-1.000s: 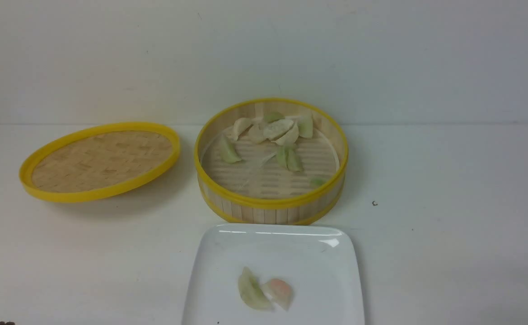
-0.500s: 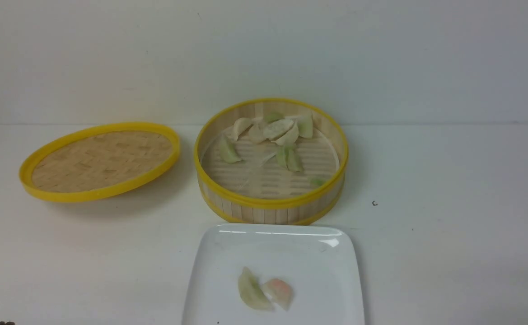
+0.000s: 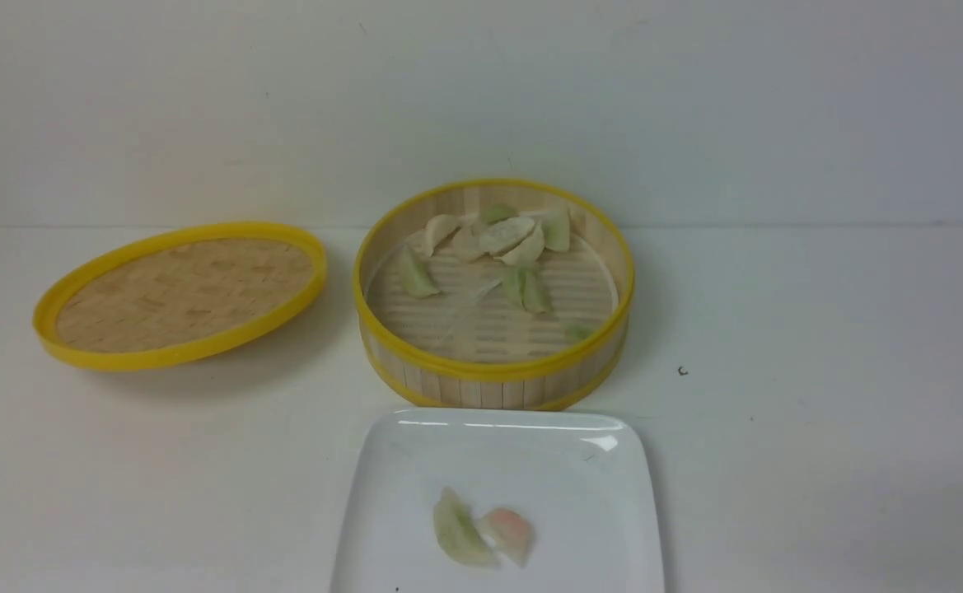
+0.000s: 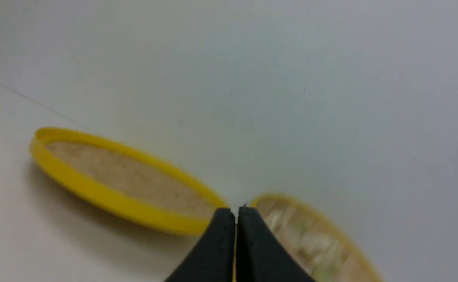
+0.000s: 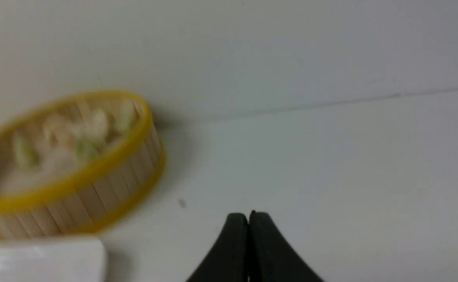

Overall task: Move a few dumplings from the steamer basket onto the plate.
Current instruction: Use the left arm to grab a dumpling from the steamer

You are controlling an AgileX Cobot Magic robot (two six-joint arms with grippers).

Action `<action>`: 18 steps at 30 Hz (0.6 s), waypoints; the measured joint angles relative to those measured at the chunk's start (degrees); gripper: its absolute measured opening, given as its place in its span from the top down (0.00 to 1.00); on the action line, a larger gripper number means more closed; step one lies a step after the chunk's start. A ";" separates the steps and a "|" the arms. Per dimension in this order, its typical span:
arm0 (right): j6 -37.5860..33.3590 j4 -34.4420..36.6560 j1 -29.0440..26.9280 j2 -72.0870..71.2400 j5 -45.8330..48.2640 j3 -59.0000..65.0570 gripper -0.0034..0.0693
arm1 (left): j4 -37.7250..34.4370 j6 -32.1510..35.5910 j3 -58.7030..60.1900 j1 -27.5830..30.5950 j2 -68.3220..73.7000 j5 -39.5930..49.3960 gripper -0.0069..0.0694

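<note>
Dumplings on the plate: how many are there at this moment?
2. A pale green dumpling and a pinkish dumpling lie touching on the near half of the plate. None looks hidden; other dumplings sit in the steamer basket.

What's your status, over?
Left gripper shut, empty; right gripper same. Pale green dumpling and pinkish dumpling on glossy white square plate; other dumplings in round bamboo steamer basket. Nothing blocking.
</note>
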 joint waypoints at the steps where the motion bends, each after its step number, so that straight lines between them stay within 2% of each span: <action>1: 2.71 3.93 0.00 0.00 -3.11 0.00 0.97 | -2.32 -0.77 0.00 0.00 0.00 -5.06 0.92; 4: 6.05 11.22 0.00 0.00 -7.50 0.00 0.97 | -4.32 -1.50 -1.43 0.00 0.00 -10.16 0.92; 5: 7.18 15.96 0.00 0.00 -10.08 0.00 0.97 | -4.60 -1.67 -4.20 0.00 0.00 -10.43 0.92; 7: 7.34 20.48 0.00 0.00 -12.43 0.00 0.97 | -2.76 -1.45 -11.60 0.00 0.52 -6.58 0.92; 10: 7.65 23.26 0.00 0.00 -13.68 0.00 0.97 | 0.30 -0.89 -19.47 0.00 3.81 0.09 0.92; 13: 8.18 24.73 0.00 0.00 -10.73 -0.93 0.97 | 6.01 1.22 -36.25 0.00 17.18 20.16 0.92; 14: 8.13 24.62 0.00 0.00 -9.39 -1.48 0.97 | 6.42 1.64 -38.03 0.00 18.97 22.76 0.92; 16: 5.89 21.16 0.00 0.62 0.82 -7.55 0.97 | 7.76 5.33 -48.08 0.00 30.32 38.08 0.92; 17: 5.59 20.43 0.00 1.05 1.72 -8.22 0.97 | 7.76 5.74 -48.84 0.00 32.24 39.24 0.92; 18: 3.03 17.57 0.00 3.81 9.97 -14.83 0.97 | 7.89 9.53 -54.75 0.00 40.00 48.23 0.92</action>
